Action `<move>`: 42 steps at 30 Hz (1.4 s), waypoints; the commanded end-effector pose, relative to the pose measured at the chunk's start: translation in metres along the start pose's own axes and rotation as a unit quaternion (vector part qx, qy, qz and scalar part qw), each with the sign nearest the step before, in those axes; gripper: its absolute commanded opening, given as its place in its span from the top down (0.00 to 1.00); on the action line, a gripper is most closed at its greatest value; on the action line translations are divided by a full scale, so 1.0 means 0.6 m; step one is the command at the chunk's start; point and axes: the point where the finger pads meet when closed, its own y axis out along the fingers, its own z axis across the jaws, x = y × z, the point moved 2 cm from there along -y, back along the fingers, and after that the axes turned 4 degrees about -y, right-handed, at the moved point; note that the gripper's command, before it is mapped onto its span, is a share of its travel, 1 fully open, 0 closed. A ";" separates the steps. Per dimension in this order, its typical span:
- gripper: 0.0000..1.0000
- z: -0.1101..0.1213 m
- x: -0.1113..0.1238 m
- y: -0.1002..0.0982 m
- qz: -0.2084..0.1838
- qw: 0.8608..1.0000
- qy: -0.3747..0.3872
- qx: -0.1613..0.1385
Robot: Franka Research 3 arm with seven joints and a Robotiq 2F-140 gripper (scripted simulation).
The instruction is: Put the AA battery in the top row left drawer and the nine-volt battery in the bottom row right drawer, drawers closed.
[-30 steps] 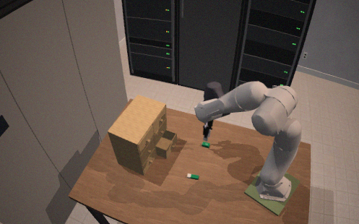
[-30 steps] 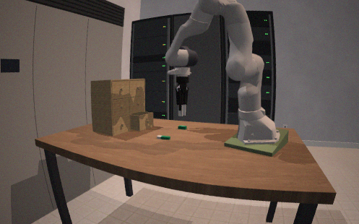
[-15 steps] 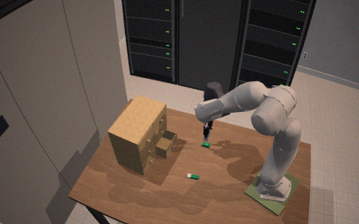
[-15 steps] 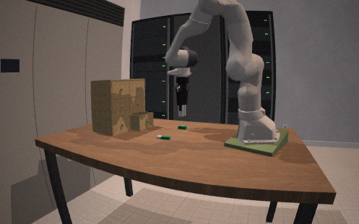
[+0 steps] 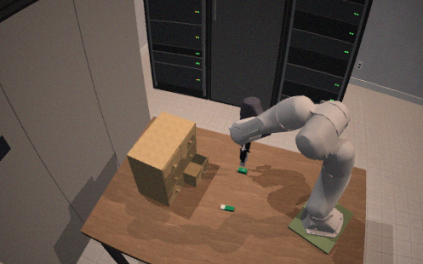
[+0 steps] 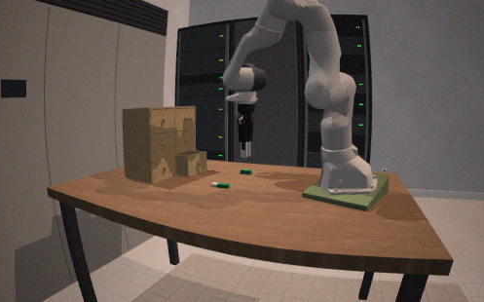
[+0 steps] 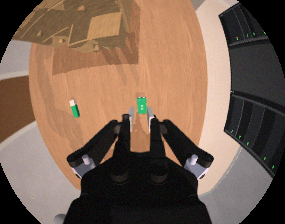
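The small green nine-volt battery [image 5: 242, 170] lies on the wooden table, to the right of the chest; it also shows in the exterior view [image 6: 245, 171] and in the wrist view [image 7: 142, 104]. My gripper [image 5: 243, 161] points straight down a little above it, its fingers a narrow gap apart and empty. The AA battery [image 5: 227, 208], green with a white end, lies nearer the table's front and shows in the wrist view [image 7: 74, 108]. The wooden chest [image 5: 164, 157] stands at the left. Its bottom-row right drawer [image 6: 191, 163] is pulled out part way; the other drawers look pushed in.
The arm's base stands on a green plate [image 5: 321, 226] at the table's right front corner. A grey cabinet wall is close behind the chest on the left. Dark server racks stand beyond the table's far edge.
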 end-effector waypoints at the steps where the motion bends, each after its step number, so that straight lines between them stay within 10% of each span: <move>1: 0.80 0.003 -0.002 -0.001 0.001 1.000 -0.008 0.002; 42: 0.74 0.005 -0.001 0.002 0.000 1.000 -0.019 0.003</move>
